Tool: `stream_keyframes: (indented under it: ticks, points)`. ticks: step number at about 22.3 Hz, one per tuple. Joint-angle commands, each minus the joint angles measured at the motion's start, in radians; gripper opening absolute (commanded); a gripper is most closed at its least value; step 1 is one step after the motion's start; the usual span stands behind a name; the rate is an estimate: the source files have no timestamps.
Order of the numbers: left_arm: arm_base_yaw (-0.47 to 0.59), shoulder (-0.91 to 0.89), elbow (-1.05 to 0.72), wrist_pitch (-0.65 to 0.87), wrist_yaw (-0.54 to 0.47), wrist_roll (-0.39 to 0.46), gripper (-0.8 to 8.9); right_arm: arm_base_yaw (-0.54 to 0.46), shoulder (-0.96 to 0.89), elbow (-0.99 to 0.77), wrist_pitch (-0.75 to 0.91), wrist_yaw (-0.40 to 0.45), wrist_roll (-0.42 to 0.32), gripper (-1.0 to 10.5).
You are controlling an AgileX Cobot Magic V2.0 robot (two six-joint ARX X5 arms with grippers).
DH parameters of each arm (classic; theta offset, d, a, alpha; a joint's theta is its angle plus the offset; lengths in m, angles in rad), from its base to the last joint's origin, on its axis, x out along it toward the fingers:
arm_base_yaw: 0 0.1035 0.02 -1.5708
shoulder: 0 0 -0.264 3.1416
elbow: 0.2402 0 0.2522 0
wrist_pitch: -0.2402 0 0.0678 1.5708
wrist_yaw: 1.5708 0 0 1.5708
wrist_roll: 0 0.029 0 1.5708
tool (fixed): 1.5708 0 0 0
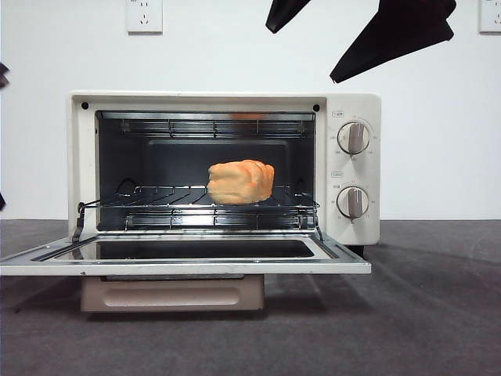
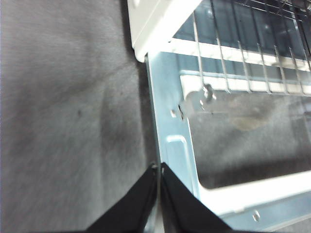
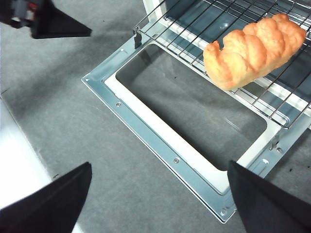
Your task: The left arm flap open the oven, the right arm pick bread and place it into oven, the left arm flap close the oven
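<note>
The cream-white oven stands with its glass door flapped down flat. The golden-orange bread lies on the wire rack inside, right of centre; it also shows in the right wrist view. My right gripper is open and empty, high above the lowered door. In the front view its two black fingers hang above the oven's top right. My left gripper is shut and empty, close beside the door's left side edge. It also shows in the right wrist view.
Two round knobs sit on the oven's right panel. Grey cloth covers the table around the oven. Wall sockets are on the white wall behind. A white table edge shows in the right wrist view.
</note>
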Motion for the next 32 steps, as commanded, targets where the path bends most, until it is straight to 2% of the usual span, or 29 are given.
stream_keyframes:
  ticks: [1, 12, 20, 28, 32]
  points:
    - [0.013, 0.079, 0.003, 0.053, 0.051, 0.007, 0.14, 0.01, 0.006, 0.014, 0.005, -0.004, -0.009, 4.4]
    - [0.032, 0.293, 0.003, 0.157, 0.067, 0.036, 0.14, 0.01, 0.006, 0.014, 0.006, -0.004, -0.008, 4.4]
    - [0.032, 0.426, 0.003, 0.206, 0.161, 0.047, 0.14, 0.01, 0.006, 0.014, 0.006, -0.003, -0.005, 4.4]
    - [0.037, 0.431, 0.003, 0.247, 0.376, 0.034, 0.14, 0.01, 0.006, 0.014, 0.007, 0.005, -0.005, 4.4]
    - [0.056, 0.431, 0.003, 0.272, 0.446, 0.009, 0.14, 0.01, 0.006, 0.014, 0.006, 0.005, -0.005, 4.4]
